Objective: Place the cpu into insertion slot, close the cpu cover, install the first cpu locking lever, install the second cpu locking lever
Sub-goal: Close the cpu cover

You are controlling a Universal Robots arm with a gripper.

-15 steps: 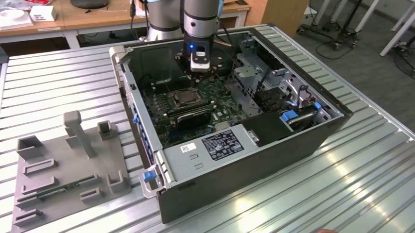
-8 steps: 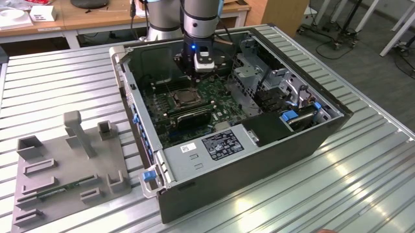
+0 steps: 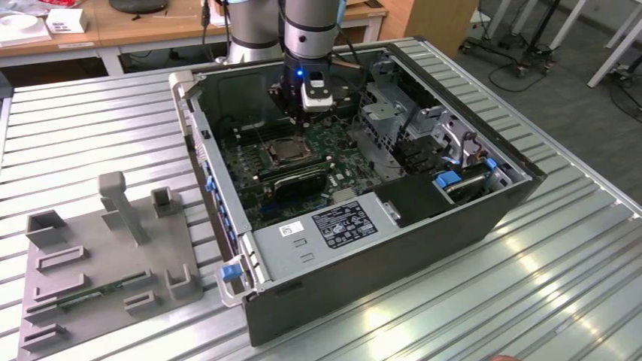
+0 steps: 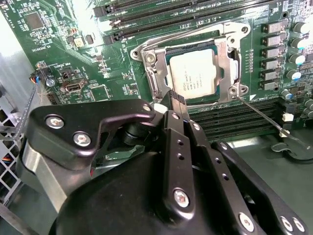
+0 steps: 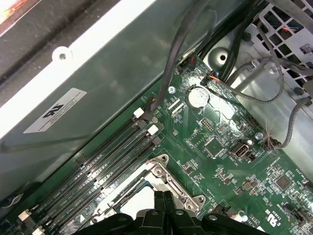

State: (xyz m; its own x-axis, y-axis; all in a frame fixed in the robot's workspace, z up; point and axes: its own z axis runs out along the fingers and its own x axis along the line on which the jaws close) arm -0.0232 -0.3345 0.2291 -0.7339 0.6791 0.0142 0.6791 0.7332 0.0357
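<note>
- Slatted grey metal table: carried the open case.
- Dark rectangular computer case: lay on its side, interior exposed.
- Grey jointed robot arm: came steeply down from above into the case, wrist nearly vertical over the board.
- Green circuit board: floor of the case, long black memory slots on both sides of the socket.
- Black two-fingered gripper: fingers pressed together with nothing seen between them, tips just beside one edge of the cover, whether touching could not be told.
- Square dark insertion slot: directly beyond the fingertips.
- Thin silver metal cpu cover: appeared folded flat over the slot, framing the chip.
- Small flat silver-grey cpu: seated in the slot, top showing through the cut-out.
- Thin steel wire locking lever: long axis slanting away from a cover corner across the memory slots; judged unlatched.
</note>
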